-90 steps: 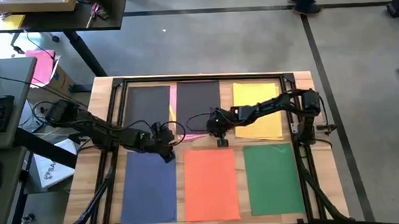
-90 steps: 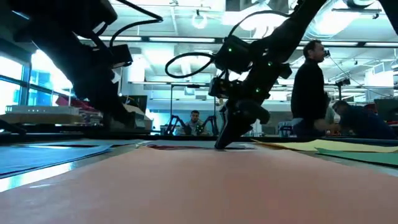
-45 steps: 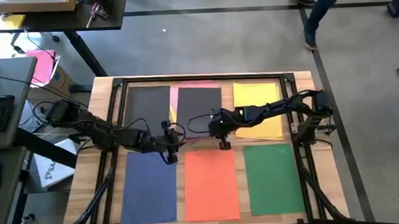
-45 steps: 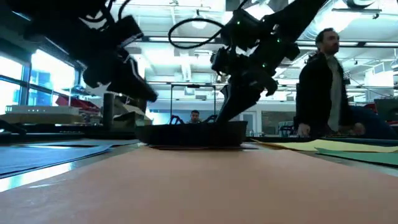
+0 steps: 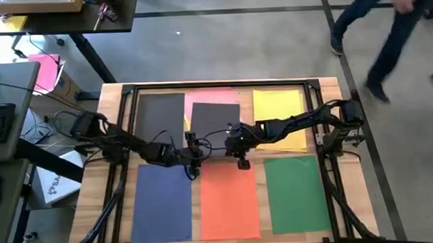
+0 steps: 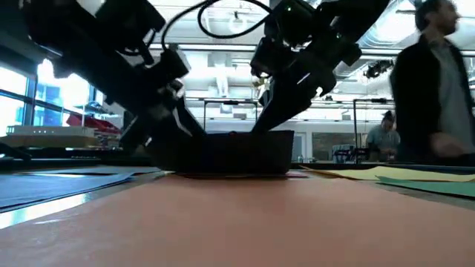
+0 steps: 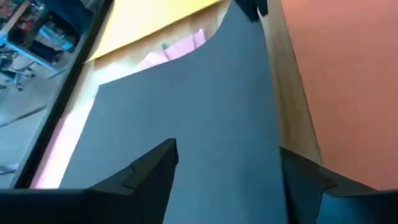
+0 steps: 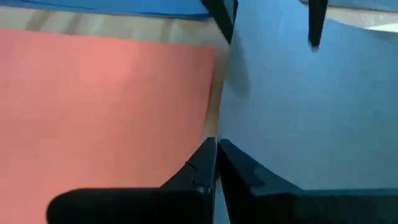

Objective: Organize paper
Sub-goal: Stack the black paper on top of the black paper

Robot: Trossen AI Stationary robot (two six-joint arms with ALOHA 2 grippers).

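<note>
A: High view, left to right. Left gripper (image 5: 194,168) is reaching in at the near-left corner of the middle dark grey sheet (image 5: 215,121); right gripper (image 5: 241,160) is sitting at that sheet's near-right corner.

B: Claw states?

A: Left wrist view: fingers (image 7: 149,171) are spreading wide with the grey sheet (image 7: 186,137) running between them, nothing clamped. Right wrist view: fingers (image 8: 208,163) are pinching together on the sheet's edge (image 8: 292,106). Low view: that edge (image 6: 230,152) is lifting off the table (image 5: 114,126).

B: Why two arms?

A: Judging: right is raising the limp sheet, left is lining up to take the other corner, keeping it flat.

B: Count?

A: Seven sheets: two dark grey, one pink sheet (image 5: 201,97) peeking beneath, one yellow sheet (image 5: 278,104), one blue sheet (image 5: 161,204), one orange sheet (image 5: 228,198), one green sheet (image 5: 296,191).
</note>
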